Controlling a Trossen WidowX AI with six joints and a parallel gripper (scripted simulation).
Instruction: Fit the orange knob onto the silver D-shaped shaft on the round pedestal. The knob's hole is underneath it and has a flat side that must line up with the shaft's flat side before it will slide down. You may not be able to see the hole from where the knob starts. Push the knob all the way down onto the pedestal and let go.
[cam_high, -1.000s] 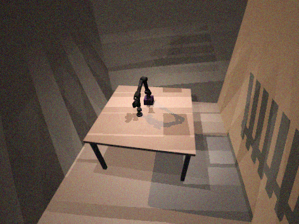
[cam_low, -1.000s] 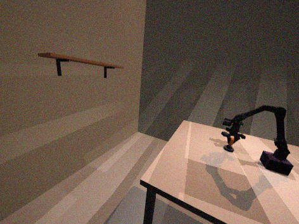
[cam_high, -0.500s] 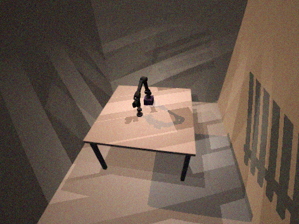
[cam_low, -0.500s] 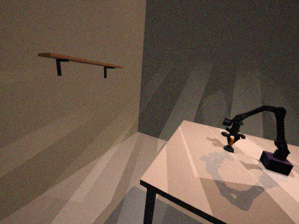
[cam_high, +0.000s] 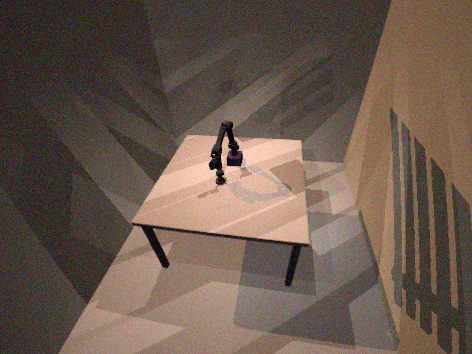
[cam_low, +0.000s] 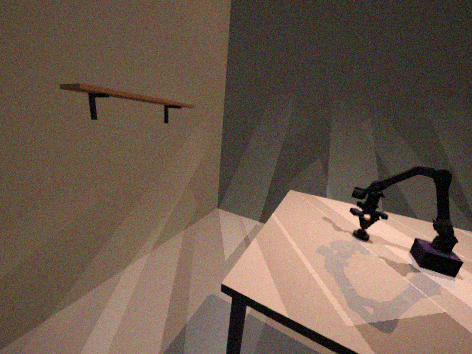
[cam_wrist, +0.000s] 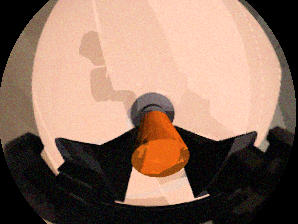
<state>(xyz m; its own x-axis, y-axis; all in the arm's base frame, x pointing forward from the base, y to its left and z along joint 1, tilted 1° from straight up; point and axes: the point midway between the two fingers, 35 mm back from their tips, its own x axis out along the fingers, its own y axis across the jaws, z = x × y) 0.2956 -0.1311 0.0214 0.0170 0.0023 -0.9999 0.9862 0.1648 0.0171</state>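
The orange knob (cam_wrist: 160, 158) (cam_low: 367, 218) is held between the two black fingers of my gripper (cam_wrist: 156, 129) (cam_low: 366, 221). Its wide orange face is toward the wrist camera, and its narrower end points at the pedestal. The round grey pedestal (cam_wrist: 168, 104) (cam_low: 361, 235) (cam_high: 220, 182) stands on the table directly beyond the knob, and the knob covers part of it in the wrist view. The silver shaft and its flat side are not visible, nor is the hole under the knob. I cannot tell whether knob and shaft touch.
The arm's purple base block (cam_high: 234, 158) (cam_low: 435, 258) sits on the wooden table (cam_high: 265, 220) (cam_low: 280, 270). Patterned shadows of the arm and light stripes lie across the table top. A wooden shelf (cam_low: 132, 96) is on the wall, far from the arm.
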